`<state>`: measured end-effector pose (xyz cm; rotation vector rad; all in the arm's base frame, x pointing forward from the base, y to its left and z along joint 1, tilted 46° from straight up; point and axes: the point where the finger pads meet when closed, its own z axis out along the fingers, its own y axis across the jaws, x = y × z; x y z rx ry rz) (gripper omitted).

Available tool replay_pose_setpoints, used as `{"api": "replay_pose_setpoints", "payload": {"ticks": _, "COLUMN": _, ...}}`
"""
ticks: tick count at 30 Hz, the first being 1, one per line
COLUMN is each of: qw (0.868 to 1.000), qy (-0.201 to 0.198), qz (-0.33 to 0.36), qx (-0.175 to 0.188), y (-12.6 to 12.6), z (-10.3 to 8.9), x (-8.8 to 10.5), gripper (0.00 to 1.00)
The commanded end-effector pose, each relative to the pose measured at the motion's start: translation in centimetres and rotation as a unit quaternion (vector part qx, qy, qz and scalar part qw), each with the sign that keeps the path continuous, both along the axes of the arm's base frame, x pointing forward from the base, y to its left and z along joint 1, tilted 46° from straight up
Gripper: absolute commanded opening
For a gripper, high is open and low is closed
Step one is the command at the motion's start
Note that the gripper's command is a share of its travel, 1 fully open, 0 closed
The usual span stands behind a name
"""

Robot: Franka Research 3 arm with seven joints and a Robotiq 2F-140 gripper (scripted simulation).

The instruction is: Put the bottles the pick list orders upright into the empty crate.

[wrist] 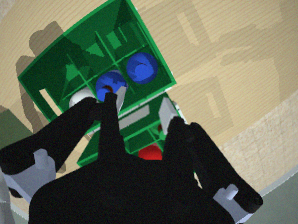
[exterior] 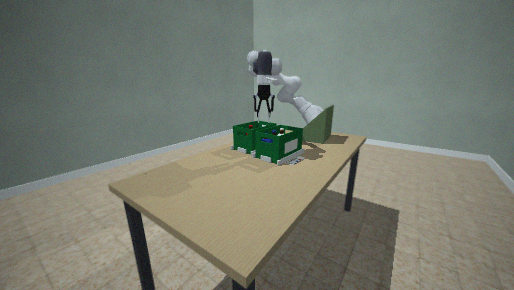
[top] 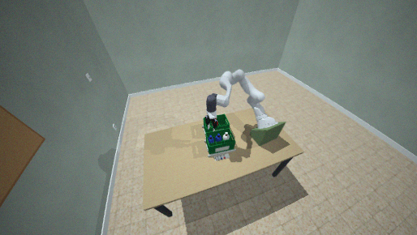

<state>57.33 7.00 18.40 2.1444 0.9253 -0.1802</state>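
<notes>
Two green crates stand side by side on the table. The crate next to the pick list holds two blue-capped bottles (wrist: 127,76) and a white-capped bottle (wrist: 80,99); it also shows in the exterior view (exterior: 280,142). The other crate holds a red-capped bottle (wrist: 153,153), and its other contents are hidden by my hand. My gripper (exterior: 263,112) hangs above this other crate, fingers partly open with nothing between them. The red cap lies below the gap between the fingers. The pick list (top: 221,158) lies by the near crate; its lines are too small to read.
A green upright panel stands by the arm's base, right of the crates. The table edge (top: 227,184) runs in front of the crates.
</notes>
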Motion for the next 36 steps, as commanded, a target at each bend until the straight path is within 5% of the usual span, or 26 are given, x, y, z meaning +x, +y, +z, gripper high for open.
{"api": "replay_pose_setpoints", "payload": {"ticks": 1, "qw": 1.000, "qy": 0.006, "qz": 0.007, "qx": 0.004, "y": -0.3, "z": 0.3, "x": -0.4, "gripper": 0.38}}
{"api": "replay_pose_setpoints", "payload": {"ticks": 36, "qw": 1.000, "qy": 0.006, "qz": 0.007, "qx": 0.004, "y": -10.9, "z": 9.3, "x": -7.2, "gripper": 0.38}}
